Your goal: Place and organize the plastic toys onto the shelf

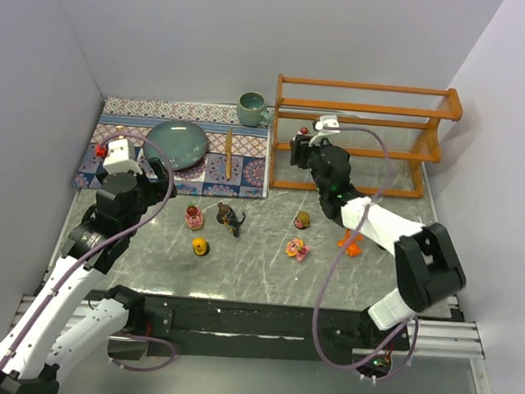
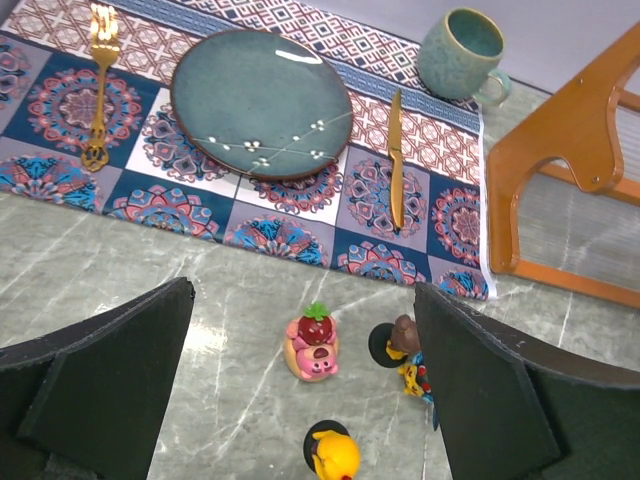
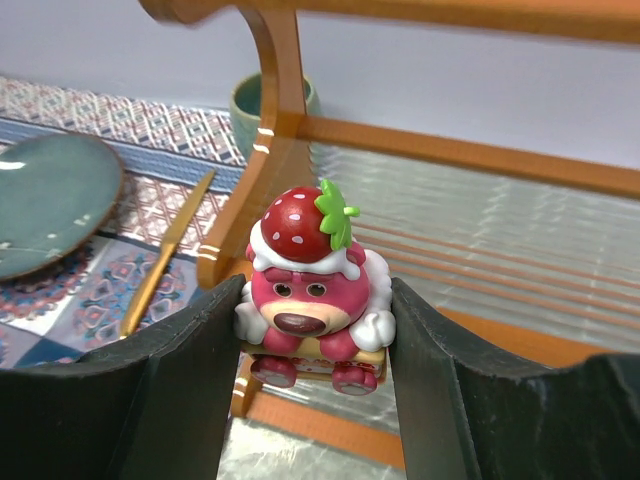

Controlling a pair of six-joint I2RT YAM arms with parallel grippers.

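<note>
My right gripper (image 3: 315,330) is shut on a pink bear toy (image 3: 310,285) with a strawberry on its head, held just in front of the left end post of the orange-brown shelf (image 3: 280,130). From above, the right gripper (image 1: 300,144) is over the left part of the shelf (image 1: 357,136). My left gripper (image 2: 305,390) hangs open over the table, above another pink bear (image 2: 313,348), a yellow figure (image 2: 335,455) and a brown-headed figure (image 2: 405,345). A brown round-headed toy (image 1: 303,221), a pink and yellow toy (image 1: 296,248) and an orange toy (image 1: 352,246) lie under the right arm.
A patterned mat (image 1: 246,173) at the back left carries a teal plate (image 1: 176,144), a gold knife (image 1: 228,154) and a fork (image 2: 98,90). A teal mug (image 1: 251,108) stands beside the shelf's left end. Walls close in the table on both sides.
</note>
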